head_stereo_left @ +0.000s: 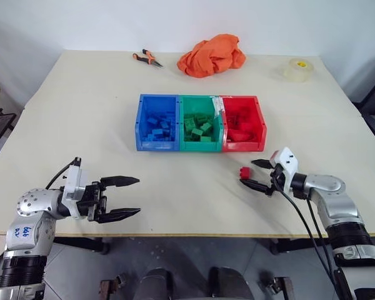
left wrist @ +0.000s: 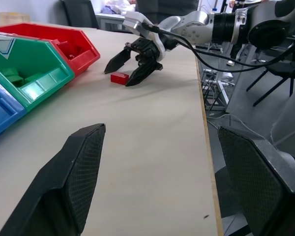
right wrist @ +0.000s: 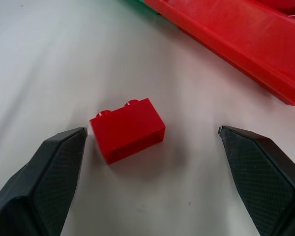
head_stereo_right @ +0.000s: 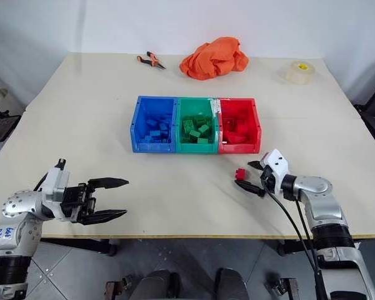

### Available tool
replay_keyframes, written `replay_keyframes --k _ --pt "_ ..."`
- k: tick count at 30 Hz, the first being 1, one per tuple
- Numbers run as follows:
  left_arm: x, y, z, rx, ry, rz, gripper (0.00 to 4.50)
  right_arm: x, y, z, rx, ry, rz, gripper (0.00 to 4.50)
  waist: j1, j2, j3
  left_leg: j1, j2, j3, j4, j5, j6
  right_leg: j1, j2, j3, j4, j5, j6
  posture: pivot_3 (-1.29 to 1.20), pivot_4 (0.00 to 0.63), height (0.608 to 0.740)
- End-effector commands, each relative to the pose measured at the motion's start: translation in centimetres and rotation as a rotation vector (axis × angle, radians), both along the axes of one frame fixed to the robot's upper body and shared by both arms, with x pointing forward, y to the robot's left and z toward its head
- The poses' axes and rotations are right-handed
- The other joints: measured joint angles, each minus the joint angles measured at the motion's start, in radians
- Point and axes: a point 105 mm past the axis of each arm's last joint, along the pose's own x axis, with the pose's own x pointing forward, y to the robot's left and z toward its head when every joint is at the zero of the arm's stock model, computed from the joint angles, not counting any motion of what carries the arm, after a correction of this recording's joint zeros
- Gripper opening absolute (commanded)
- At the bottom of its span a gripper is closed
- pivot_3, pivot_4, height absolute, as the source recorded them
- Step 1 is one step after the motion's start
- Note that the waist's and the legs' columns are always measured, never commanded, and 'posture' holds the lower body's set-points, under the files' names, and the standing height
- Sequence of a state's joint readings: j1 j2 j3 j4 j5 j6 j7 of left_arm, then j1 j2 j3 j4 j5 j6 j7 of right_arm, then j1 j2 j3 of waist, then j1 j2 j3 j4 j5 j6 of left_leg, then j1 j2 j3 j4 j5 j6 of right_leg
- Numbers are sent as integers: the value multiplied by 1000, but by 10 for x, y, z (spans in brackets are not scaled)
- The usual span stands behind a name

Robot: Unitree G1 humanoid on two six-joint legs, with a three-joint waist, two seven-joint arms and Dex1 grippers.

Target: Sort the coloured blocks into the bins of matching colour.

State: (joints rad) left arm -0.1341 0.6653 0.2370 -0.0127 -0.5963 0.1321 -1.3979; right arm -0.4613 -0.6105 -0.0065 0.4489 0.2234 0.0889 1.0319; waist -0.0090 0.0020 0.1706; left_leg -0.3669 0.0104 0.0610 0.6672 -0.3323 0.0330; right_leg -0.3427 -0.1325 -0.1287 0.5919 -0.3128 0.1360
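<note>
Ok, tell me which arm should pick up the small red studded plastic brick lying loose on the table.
Right. The right gripper already stands open around the small red studded plastic brick, near the red plastic bin. The left gripper is open, far across the table.

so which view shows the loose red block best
The right wrist view: the red block sits large between open fingers, studs visible. Both eye views show it small by the right gripper; the left wrist view shows it far off.

no legible text, blue scrawl on left arm (head_stereo_left: 24, 232) unreadable
</note>
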Motion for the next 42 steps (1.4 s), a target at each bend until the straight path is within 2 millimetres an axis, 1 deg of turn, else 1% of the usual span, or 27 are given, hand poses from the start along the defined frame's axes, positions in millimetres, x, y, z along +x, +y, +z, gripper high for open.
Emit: replay_keyframes --k 1,2,3,5,6,8,9,13,14,15,17,20,22,27,28,32,34,35,36,38,42 --pt "-4 0 11 -4 -47 11 3922 1 -1 -9 -10 30 -25 3821 0 0 0 0 0 0 0 0 0 0 0 0 0 0 0 0 150 740" --pt "-4 0 12 -6 -48 15 3922 1 -1 -10 -9 32 -23 3660 0 0 0 0 0 0 0 0 0 0 0 0 0 0 0 0 150 740" --pt "-4 0 12 -7 -49 19 3922 0 -1 -10 -11 34 -20 3263 0 0 0 0 0 0 0 0 0 0 0 0 0 0 0 0 150 740" --pt "-4 0 12 -8 -50 24 3922 -1 -2 -12 -21 34 -19 2657 0 0 0 0 0 0 0 0 0 0 0 0 0 0 0 0 150 740" --pt "-4 0 12 -9 -50 26 3922 -1 -2 -11 -23 29 -20 2261 1 0 0 0 0 0 0 0 0 0 0 0 0 0 0 0 150 740" --pt "-3 -1 12 -10 -51 27 3922 -2 -3 -6 -28 6 -17 1633 2 0 0 0 0 0 0 0 0 0 0 1 0 0 0 0 150 740" --pt "-2 -1 12 -11 -52 28 3922 -3 -3 -4 -32 -6 -14 1462 2 0 0 0 0 0 0 0 0 0 0 1 0 0 0 0 150 740" --pt "4 -3 13 -18 -60 44 3922 -2 1 18 -34 -87 -6 1464 3 1 0 0 0 0 0 0 0 0 -1 2 0 0 0 0 150 740" --pt "6 -3 13 -20 -62 49 3922 0 5 32 -21 -124 -2 1464 4 1 0 -1 0 0 0 0 0 0 -1 2 0 0 0 0 150 740" --pt "9 -4 13 -22 -62 53 3922 5 11 47 -3 -165 3 1464 3 1 0 -1 0 0 0 0 0 -1 0 2 0 0 0 0 150 740" --pt "13 -5 14 -25 -66 60 3922 14 19 70 26 -228 0 1464 3 3 1 -1 0 1 0 0 0 -1 -1 2 0 0 0 0 150 740" --pt "20 -6 17 -32 -83 75 3922 35 28 94 29 -306 -6 1464 -6 3 1 -1 0 2 -1 0 -1 -3 0 2 0 0 0 0 150 740" --pt "23 -7 18 -36 -93 80 3922 49 33 103 19 -331 -11 1464 -16 3 1 0 1 2 -1 0 -1 -3 1 1 2 0 -1 0 150 740" --pt "28 -8 22 -43 -118 98 3922 72 42 121 24 -383 -6 1464 -19 3 1 -2 -1 0 -2 0 -1 -4 0 0 3 0 0 0 150 740" --pt "29 -8 22 -43 -124 105 3922 75 44 123 21 -389 -6 2031 -19 3 1 -1 -1 0 -2 0 -1 -4 0 0 3 0 0 0 150 740" --pt "36 -7 23 -41 -137 161 3922 82 51 125 2 -408 11 3317 -21 3 1 -1 0 0 -2 0 -1 -4 1 0 3 0 0 0 150 740" --pt "41 -5 31 -85 -153 205 3922 84 51 128 -5 -419 5 3934 -20 3 1 -1 0 0 -2 0 -1 -4 1 0 3 0 0 0 150 740" --pt "44 -4 37 -118 -164 225 3922 85 50 128 -14 -420 3 4336 -20 3 1 -1 0 0 -2 0 -1 -4 0 0 3 0 0 0 150 740" --pt "45 -3 41 -140 -170 238 3922 85 49 128 -21 -420 2 4483 -20 3 1 -2 0 -1 -2 0 -1 -3 0 0 3 0 0 0 150 740" --pt "45 -2 44 -147 -177 251 3922 83 47 127 -34 -426 21 4483 -21 3 1 -2 0 -1 -2 0 -1 -3 0 0 3 0 0 0 150 740" --pt "48 6 45 -117 -180 344 3922 59 37 121 -50 -390 173 4483 -19 3 1 -2 0 -1 -2 0 -1 -3 1 0 3 0 0 0 150 740"
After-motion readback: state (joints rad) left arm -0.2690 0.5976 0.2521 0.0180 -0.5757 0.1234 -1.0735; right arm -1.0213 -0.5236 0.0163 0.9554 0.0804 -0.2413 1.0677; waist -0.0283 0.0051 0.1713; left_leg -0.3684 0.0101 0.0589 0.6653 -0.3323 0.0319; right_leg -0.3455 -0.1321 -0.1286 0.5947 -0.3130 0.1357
